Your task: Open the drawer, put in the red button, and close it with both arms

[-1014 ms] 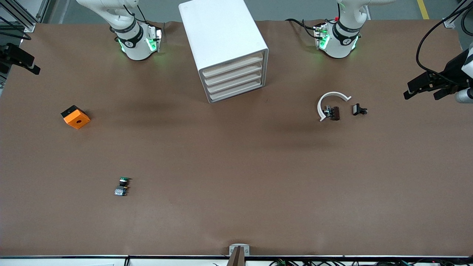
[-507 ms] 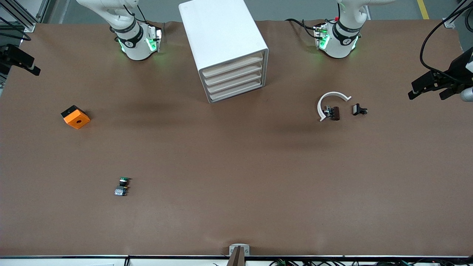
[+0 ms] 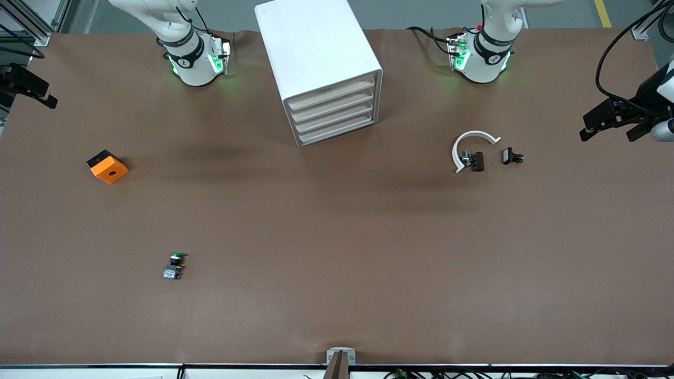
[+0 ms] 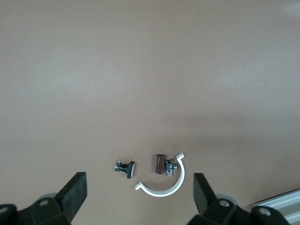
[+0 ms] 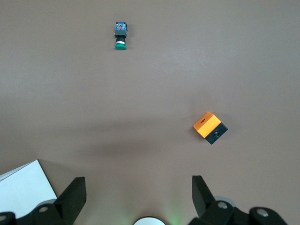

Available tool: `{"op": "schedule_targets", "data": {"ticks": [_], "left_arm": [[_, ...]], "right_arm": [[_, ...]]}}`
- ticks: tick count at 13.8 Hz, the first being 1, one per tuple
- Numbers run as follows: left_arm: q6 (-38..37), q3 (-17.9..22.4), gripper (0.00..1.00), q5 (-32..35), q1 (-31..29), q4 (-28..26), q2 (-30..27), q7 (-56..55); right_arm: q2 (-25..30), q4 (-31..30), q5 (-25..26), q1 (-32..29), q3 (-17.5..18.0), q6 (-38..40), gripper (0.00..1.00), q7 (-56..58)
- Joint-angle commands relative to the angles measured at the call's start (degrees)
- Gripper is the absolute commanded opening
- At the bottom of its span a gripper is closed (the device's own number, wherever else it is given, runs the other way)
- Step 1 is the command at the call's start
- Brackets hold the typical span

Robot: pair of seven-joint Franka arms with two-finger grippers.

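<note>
The white drawer cabinet (image 3: 321, 63) stands between the arms' bases, and its several drawers (image 3: 333, 112) are all shut. The red button (image 3: 477, 161) (image 4: 160, 164) has a dark red cap and a metal body. It lies on its side inside a white curved clip (image 3: 468, 139) toward the left arm's end. My left gripper (image 3: 608, 132) (image 4: 140, 192) hangs open high over that end, looking down on the button. My right gripper (image 3: 29, 87) (image 5: 139, 194) hangs open high over the right arm's end. Neither gripper holds anything.
A small black button (image 3: 511, 156) (image 4: 125, 168) lies beside the clip. A green-capped button (image 3: 174, 265) (image 5: 121, 35) lies nearer the front camera toward the right arm's end. An orange-and-black block (image 3: 108, 166) (image 5: 209, 127) sits farther back there.
My left gripper has shifted slightly at the table's end. The right gripper barely moved, and nothing on the table has moved.
</note>
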State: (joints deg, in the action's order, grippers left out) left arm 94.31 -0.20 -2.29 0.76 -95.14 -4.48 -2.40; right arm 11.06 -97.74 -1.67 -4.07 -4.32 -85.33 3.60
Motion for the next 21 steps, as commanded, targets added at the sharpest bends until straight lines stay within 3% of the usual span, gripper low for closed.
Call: {"op": "schedule_targets", "data": {"ticks": [1, 8, 21], "left_arm": [[-0.88, -0.86, 1.00, 1.41, 0.29, 1.19, 0.26, -4.01], [-0.09, -1.47, 1.00, 1.32, 0.11, -0.57, -0.71, -4.37], [-0.09, -1.56, 1.00, 1.15, -0.15, 1.36, 1.58, -4.10]], "right_arm": [[1.42, -1.31, 1.14, 0.55, 0.10, -0.80, 1.00, -0.97], [1.51, -1.31, 1.93, 0.47, 0.72, -1.50, 1.00, -1.05], [1.60, -1.49, 2.81, -0.06, 0.72, -1.24, 1.00, -1.05]]}}
